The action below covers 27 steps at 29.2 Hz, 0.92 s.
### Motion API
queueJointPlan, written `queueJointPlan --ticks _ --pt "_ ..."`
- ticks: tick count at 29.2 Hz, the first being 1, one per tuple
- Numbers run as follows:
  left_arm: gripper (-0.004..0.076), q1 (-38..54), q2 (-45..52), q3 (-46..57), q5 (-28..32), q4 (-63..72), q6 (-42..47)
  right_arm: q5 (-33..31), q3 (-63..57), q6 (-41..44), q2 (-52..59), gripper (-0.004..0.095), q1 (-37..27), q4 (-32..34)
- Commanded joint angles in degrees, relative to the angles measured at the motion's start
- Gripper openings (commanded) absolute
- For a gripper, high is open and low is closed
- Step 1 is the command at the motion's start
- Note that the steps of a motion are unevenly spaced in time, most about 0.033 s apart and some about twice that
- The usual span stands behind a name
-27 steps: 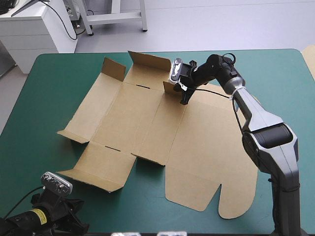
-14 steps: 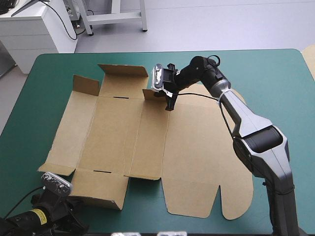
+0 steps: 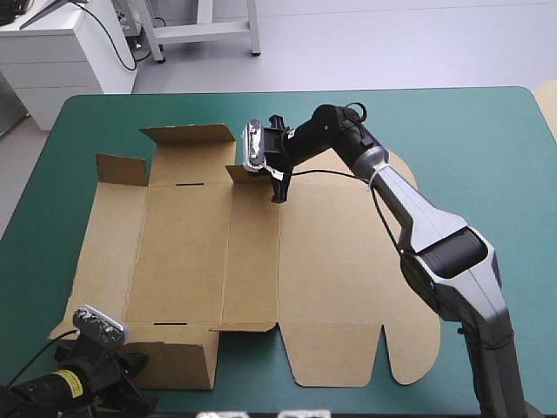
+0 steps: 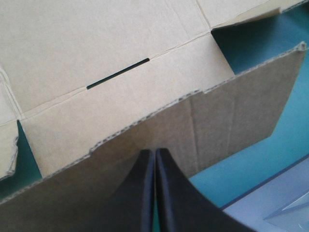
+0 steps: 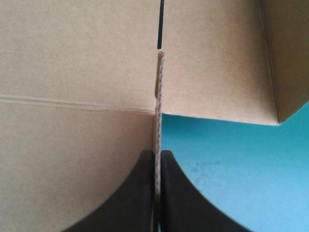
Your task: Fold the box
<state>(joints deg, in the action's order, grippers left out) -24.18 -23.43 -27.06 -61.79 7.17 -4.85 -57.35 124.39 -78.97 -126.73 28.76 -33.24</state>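
The brown box (image 3: 244, 261) lies as a flat cut sheet across the teal-green table, a few flaps at its far and near-left edges raised. My right gripper (image 3: 275, 178) reaches over the sheet's far edge and is shut on a small upright flap (image 3: 241, 172). In the right wrist view the board's edge (image 5: 158, 96) runs straight between the fingers of that gripper (image 5: 157, 153). My left gripper (image 3: 129, 385) sits at the table's near-left corner. In its own view it (image 4: 154, 152) is shut, with a raised brown flap (image 4: 231, 111) standing just ahead of the tips.
The sheet's rounded lid end (image 3: 409, 357) reaches close to the table's front edge. Teal-green cover (image 3: 496, 148) shows to the right of the right arm and along the left edge. A pale board edge (image 3: 549, 100) shows at the table's far right.
The right gripper has pulled the sheet leftward and turned it square to the table. The near-left flap now stands by the left gripper, which has stayed put.
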Motion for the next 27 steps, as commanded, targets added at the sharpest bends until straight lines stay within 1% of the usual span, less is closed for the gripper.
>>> queueJointPlan --ticks 1,4,7,9,12,14,15,18,22,27 --pt "-0.0008 -0.34 -0.51 -1.41 2.44 0.78 0.11 2.8 1.95 0.69 3.75 -0.0021 0.0 1.42" --pt "-0.0008 -0.34 -0.51 -1.41 2.44 0.78 0.11 2.65 1.95 3.02 3.75 -0.0012 0.0 5.13" --pt "-0.0008 -0.34 -0.51 -1.41 2.44 0.78 0.11 2.37 1.72 3.14 3.75 0.0044 0.0 6.73" --pt "-0.0008 -0.34 -0.51 -1.41 2.44 0.78 0.11 2.37 1.72 3.14 3.75 0.0137 0.0 6.62" --pt "-0.0008 -0.34 -0.51 -1.41 2.44 0.78 0.25 2.37 1.72 2.86 3.75 0.0326 0.0 4.99" --pt "-0.0008 -0.34 -0.51 -1.41 2.44 0.78 0.25 2.37 1.72 2.06 3.75 0.0409 0.0 4.12" --pt "-0.0008 -0.34 -0.51 -1.41 2.44 0.78 0.25 2.5 1.72 2.07 3.75 0.0427 0.0 4.02" --pt "-0.0008 -0.34 -0.51 -1.41 2.44 0.78 0.25 3.46 1.72 2.07 3.75 0.0427 0.0 4.02" --pt "-0.0008 -0.34 -0.51 -1.41 2.44 0.78 0.25 4.03 1.93 4.23 4.02 0.0425 0.0 3.88" --pt "-0.0008 -0.34 -0.51 -1.41 2.44 0.78 0.25 1.41 3.46 9.54 6.3 0.0425 0.0 4.0"
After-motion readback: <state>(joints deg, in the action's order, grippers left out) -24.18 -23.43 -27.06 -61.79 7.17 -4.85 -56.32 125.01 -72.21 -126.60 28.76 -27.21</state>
